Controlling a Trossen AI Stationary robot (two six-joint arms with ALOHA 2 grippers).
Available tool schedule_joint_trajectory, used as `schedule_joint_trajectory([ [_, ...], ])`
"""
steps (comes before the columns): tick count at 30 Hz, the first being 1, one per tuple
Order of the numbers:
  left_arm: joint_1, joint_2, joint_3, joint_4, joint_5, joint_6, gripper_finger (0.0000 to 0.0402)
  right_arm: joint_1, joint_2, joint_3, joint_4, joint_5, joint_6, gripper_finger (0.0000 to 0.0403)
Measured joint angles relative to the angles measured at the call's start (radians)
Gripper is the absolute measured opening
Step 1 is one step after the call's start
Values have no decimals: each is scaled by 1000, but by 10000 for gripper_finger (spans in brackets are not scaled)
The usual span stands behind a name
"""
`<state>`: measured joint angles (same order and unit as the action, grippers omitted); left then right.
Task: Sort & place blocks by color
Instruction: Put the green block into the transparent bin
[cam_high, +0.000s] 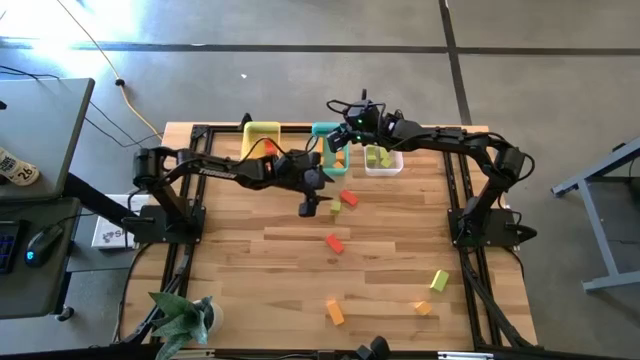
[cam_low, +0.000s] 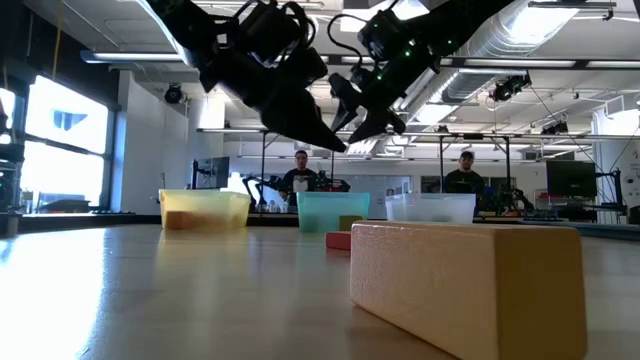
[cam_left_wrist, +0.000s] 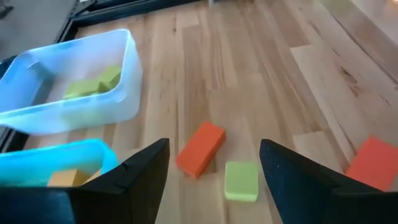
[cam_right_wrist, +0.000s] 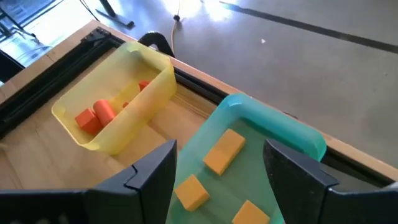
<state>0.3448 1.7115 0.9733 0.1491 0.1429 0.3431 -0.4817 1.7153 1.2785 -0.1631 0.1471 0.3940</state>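
No brand or label can be read on the bins or blocks. The table (cam_high: 300, 250) is pale wood planks in a black frame, on a grey concrete floor; a potted plant (cam_high: 180, 318) sits at its near left corner and a desk with a mouse (cam_high: 38, 245) stands off to the left. In the low view the room behind is a workshop with ceiling ducts, and two people stand beyond the bins.

The left gripper (cam_left_wrist: 211, 168) hangs over mid-table, fingers spread wide and empty — between them lie a red block (cam_left_wrist: 200, 148) and a green block (cam_left_wrist: 241, 181), touching neither finger. Another red block (cam_left_wrist: 372, 163) lies beyond one finger. Past the fingertips stand the clear bin (cam_left_wrist: 74, 87), holding green blocks, and a corner of the teal bin (cam_left_wrist: 56, 162).

The right gripper (cam_right_wrist: 217, 168) hovers over the teal bin (cam_right_wrist: 273, 134), fingers parted and holding nothing; orange blocks (cam_right_wrist: 224, 149) lie in the bin between and ahead of them. Off to one side the yellow bin (cam_right_wrist: 118, 93) holds red blocks.

More blocks lie scattered on the near table — orange (cam_high: 334, 313) and green (cam_high: 439, 281).
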Motion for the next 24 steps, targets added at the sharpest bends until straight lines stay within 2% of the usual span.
schedule_joint_trajectory([
  [11, -16, 147, 82, -8, 37, -21, 239, 0, 0, 0, -43, -2, 36, 225],
  [24, -18, 181, 96, -47, 56, 8, 239, 0, 0, 0, -58, 0, 28, 225],
])
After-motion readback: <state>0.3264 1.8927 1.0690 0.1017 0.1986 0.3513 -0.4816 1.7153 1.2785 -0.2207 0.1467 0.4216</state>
